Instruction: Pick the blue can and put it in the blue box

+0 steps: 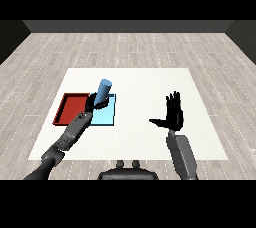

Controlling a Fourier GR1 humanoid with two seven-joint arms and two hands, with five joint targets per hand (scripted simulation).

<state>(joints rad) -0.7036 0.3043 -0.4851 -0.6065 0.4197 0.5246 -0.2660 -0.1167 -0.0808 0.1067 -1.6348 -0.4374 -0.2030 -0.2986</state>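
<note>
Can [104, 91] is in my left hand [95, 103], fingers curled round it, tilted, over the blue tray [107, 117] at about ten o'clock from table [140, 87] centre. I judge pick done, release left. Right hand [174, 114] hangs open, fingers straight, holding nothing, at four o'clock. Hand hides the can's base; I can't tell whether it touches the tray. Red tray [70, 108] lies beside.

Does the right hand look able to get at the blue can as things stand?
Probably not usefully: the blue can is already held by the left hand above the light blue tray, while the right hand hangs open well off to the side.
</note>
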